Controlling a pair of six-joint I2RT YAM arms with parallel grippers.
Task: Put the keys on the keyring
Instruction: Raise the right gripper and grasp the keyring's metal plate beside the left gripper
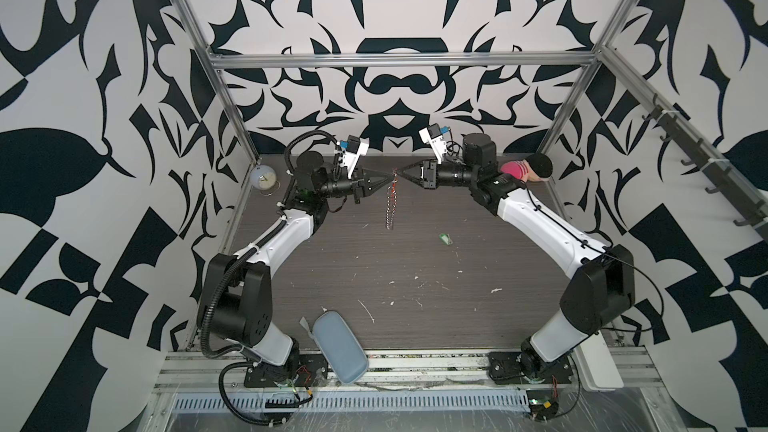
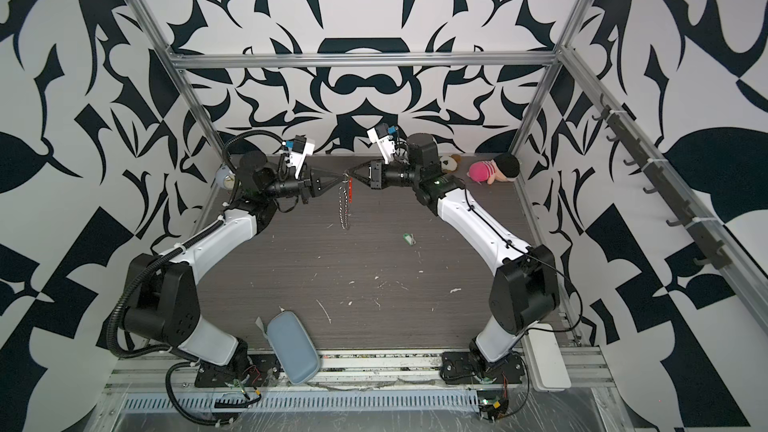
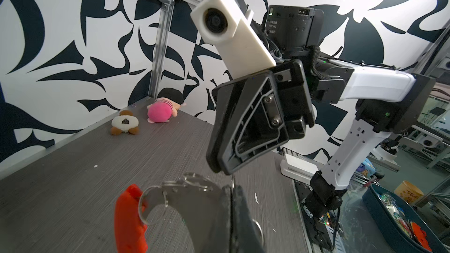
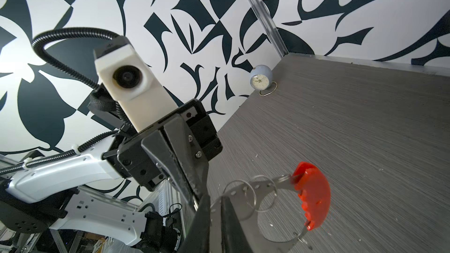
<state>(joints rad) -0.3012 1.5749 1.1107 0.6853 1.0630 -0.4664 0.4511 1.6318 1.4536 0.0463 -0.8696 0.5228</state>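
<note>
Both arms reach in toward each other over the far end of the worktop (image 1: 415, 309), wrists about level, tips nearly meeting. A grey-blue case (image 1: 338, 347) lies back by the left arm's base, well away from the left tool (image 1: 389, 179). It's closed, so no idea what's inside.

The left tool is clamped tight on the metal band of the keyring (image 1: 390, 205), which hangs down below both tips. The right tool (image 1: 401, 174) is almost closed around that band too, but I can't tell if it really grips. The keys (image 1: 446, 239), with the green tag, lie on the worktop well apart from the right tool, below it.
</note>
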